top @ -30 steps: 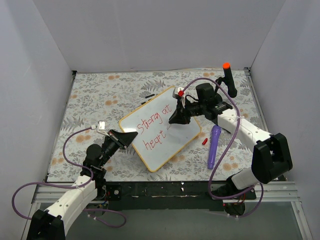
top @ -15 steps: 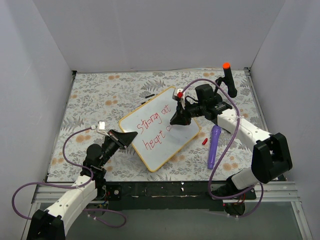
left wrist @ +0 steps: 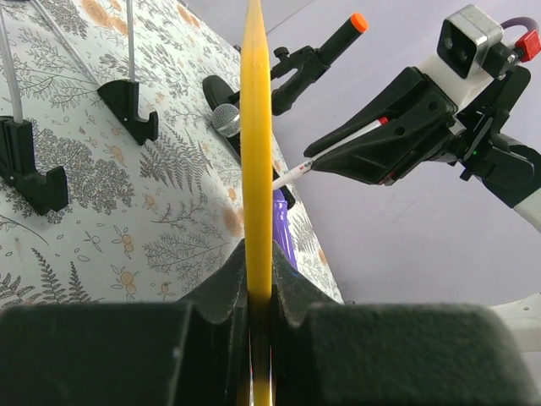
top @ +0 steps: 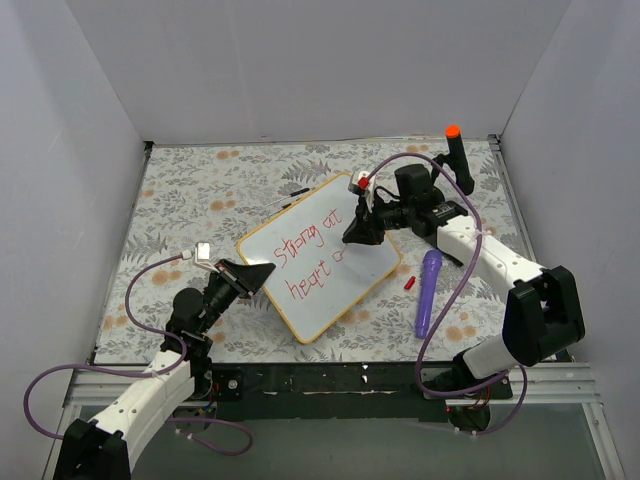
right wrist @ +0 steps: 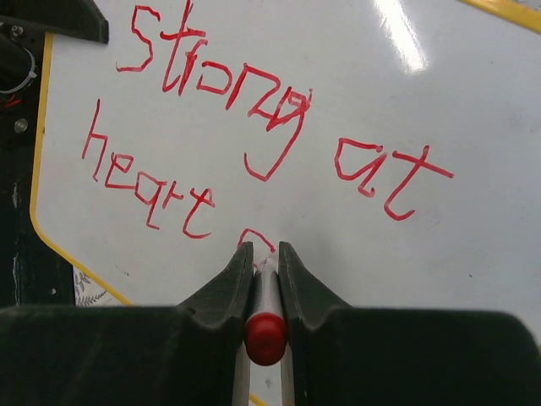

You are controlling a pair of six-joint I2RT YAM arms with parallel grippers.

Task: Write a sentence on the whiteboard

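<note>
The whiteboard [top: 330,240] lies tilted on the floral table, its yellow frame edge-on in the left wrist view [left wrist: 256,127]. Red words "Strong at" [right wrist: 270,127] and "heart" [right wrist: 148,182] are on it, with a fresh curved stroke [right wrist: 254,239] after "heart". My left gripper [top: 262,270] is shut on the board's lower-left frame edge. My right gripper [top: 357,233] is shut on a red marker [right wrist: 266,313], tip touching the board at the fresh stroke. The marker also shows in the left wrist view [left wrist: 334,152].
A purple microphone [top: 428,292] lies right of the board. A small red marker cap [top: 409,283] lies beside it. A black handle with an orange tip [top: 457,155] stands at the back right. White walls enclose the table on three sides.
My right gripper has shifted slightly right and back with the marker, adding a curved red stroke after "heart". The left gripper and board have not moved.
</note>
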